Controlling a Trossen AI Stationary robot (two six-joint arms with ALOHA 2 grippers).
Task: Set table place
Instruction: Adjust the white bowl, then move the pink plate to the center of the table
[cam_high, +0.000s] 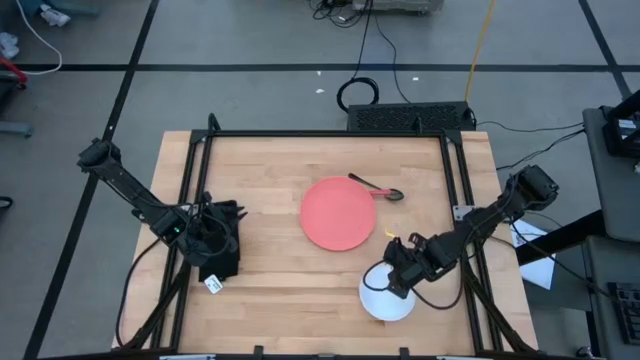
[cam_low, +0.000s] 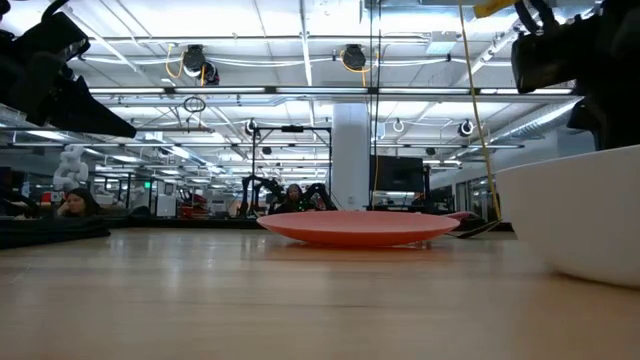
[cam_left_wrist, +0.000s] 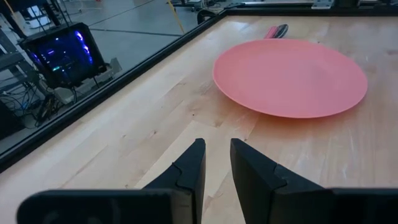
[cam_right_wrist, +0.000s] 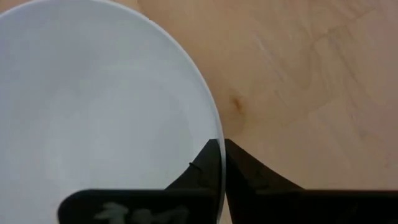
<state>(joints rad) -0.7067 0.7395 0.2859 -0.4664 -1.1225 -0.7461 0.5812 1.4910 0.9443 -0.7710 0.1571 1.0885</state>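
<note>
A white bowl (cam_high: 385, 300) stands near the table's (cam_high: 280, 310) right front part and fills the right edge of the low view (cam_low: 590, 215). My right gripper (cam_high: 397, 280) is shut on its rim. A red plate (cam_high: 339, 213) lies flat on the middle of the table. A dark spoon with a red handle (cam_high: 376, 188) lies just beyond the plate's far right edge. My left gripper (cam_left_wrist: 217, 146) waits at the table's left, pointing toward the plate (cam_left_wrist: 290, 74), its fingers a narrow gap apart and empty. My right gripper pinches the bowl's rim (cam_right_wrist: 217, 134) on the side toward the table's far right, with one finger inside the bowl and one outside. The fingers come from above, slanting down. The bowl is upright; whether its base touches the table I cannot tell.
Black frame rails (cam_high: 330, 134) run along the table's far edge and down both sides. A black box with cables (cam_high: 408, 118) sits just beyond the far edge. Bare wood lies between the plate and the left gripper and along the near edge.
</note>
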